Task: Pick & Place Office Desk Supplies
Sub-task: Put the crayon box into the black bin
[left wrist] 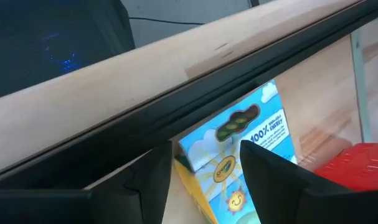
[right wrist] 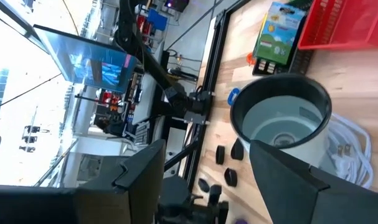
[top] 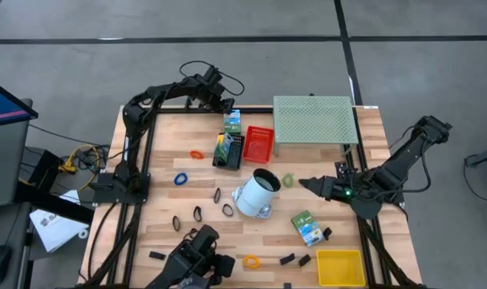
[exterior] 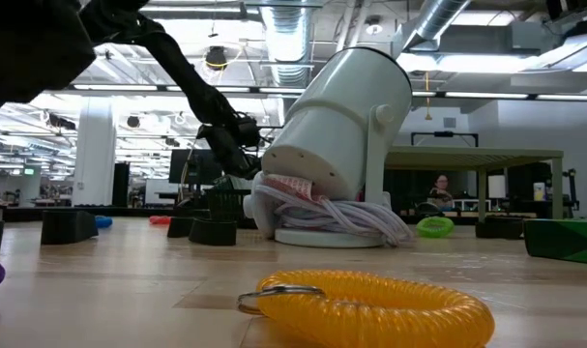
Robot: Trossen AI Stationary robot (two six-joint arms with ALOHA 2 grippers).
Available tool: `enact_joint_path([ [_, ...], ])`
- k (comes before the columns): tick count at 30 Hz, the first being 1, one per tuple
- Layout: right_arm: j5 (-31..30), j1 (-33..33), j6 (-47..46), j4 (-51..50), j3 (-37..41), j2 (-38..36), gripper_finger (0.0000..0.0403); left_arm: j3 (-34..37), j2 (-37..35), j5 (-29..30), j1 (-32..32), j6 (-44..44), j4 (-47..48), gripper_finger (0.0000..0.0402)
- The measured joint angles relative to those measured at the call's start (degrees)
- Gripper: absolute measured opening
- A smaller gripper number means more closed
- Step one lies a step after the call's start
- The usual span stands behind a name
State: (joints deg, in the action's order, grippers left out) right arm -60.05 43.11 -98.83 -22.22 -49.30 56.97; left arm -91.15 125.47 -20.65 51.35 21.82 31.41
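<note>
Yellow coil (exterior: 370,307) is lying nearest, before the white lamp (exterior: 343,116). Left gripper (left wrist: 204,168) is hovering, fingers apart, over a crayon box (left wrist: 238,155) at the far edge. Right gripper (right wrist: 204,162) is waiting right, fingers apart.

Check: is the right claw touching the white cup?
Apart. The high view shows a green coil on the table between the right claw and the white cup.

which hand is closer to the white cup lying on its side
Right. The right hand sits just beside the white cup, facing its open mouth. The left hand is off at the table's far edge by a crayon box.
</note>
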Motion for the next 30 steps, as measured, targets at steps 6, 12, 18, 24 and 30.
enact_joint_path([
  [6, 0.0, 0.3, 0.1, 0.0, 0.0, 0.0, 0.0230, 0.0, 0.0, -0.7, -0.4, 0.7, -1.2, 0.0181],
  [12, 0.0, 0.3, 0.3, 0.0, 0.0, 0.0, 0.0230, 0.0, 0.0, -0.4, -0.5, 1.1, -2.4, 0.0146],
  [18, 0.0, 0.3, 0.5, 0.0, 0.0, 0.0, 0.0230, 0.0, 0.0, -0.2, -0.5, 0.9, -2.9, 0.0078],
  [24, 0.0, 0.4, 0.5, 0.0, 0.0, 0.0, 0.0230, 0.0, 0.0, -0.1, -0.5, 0.2, -4.0, 0.0007],
  [30, 0.0, 0.4, 0.5, 0.2, 0.0, 0.0, 0.0230, 0.0, 0.0, -2.8, -0.5, 1.0, -5.4, 0.0001],
])
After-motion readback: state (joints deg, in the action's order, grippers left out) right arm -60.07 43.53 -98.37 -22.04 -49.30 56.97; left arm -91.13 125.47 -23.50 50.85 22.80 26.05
